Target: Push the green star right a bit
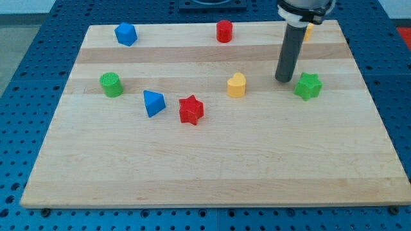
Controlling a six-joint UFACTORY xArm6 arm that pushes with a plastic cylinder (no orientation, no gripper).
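Observation:
The green star lies on the wooden board at the view's right, about mid-height. My tip rests on the board just left of the star, a small gap apart from it and slightly above its centre. The dark rod rises from there to the view's top edge.
A yellow heart-shaped block lies left of my tip. A red star, a blue triangular block and a green cylinder lie further left. A blue block, a red cylinder and a partly hidden yellow block sit near the top edge.

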